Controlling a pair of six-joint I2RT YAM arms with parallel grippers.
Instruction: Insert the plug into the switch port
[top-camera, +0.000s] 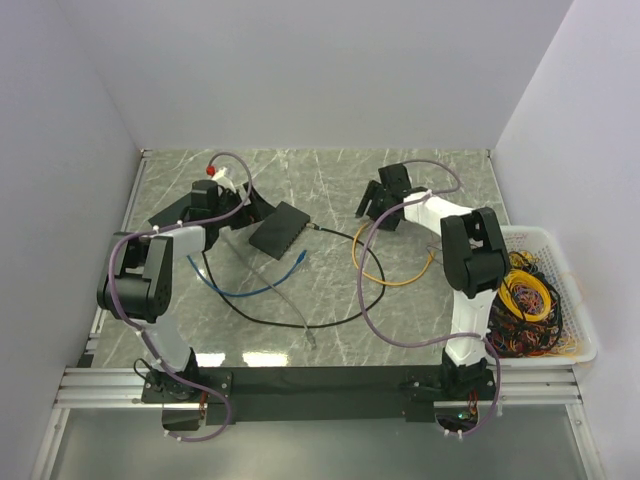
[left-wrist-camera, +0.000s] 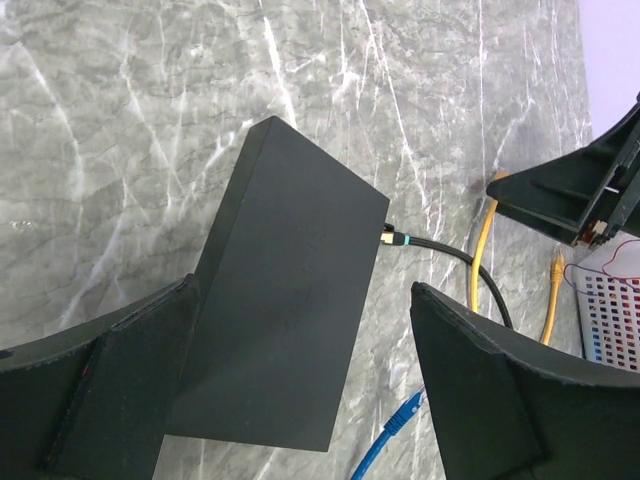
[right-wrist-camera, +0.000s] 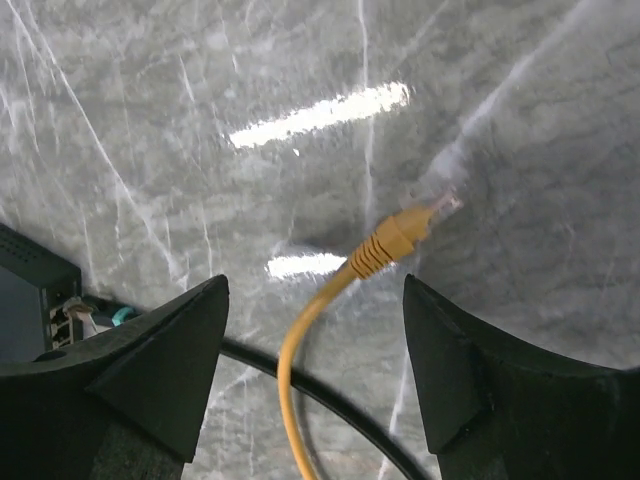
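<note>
Grey marble table (right-wrist-camera: 150, 120) lies below. My right gripper (right-wrist-camera: 315, 285) has its fingers apart, holding nothing. The small clear plastic plug (right-wrist-camera: 440, 205) on the thin orange-yellow cable (right-wrist-camera: 300, 340) lies just above them, tip pointing upper right. The oblong dark-grey switch box (right-wrist-camera: 30, 300) sits lower left, by my left gripper (left-wrist-camera: 302, 288), also spread apart.

Black-white arms (top-camera: 150, 275), purple cables (top-camera: 362, 292), black fingers (left-wrist-camera: 100, 400)

Open marble (right-wrist-camera: 500, 100) around the plug (right-wrist-camera: 437, 207)
</note>
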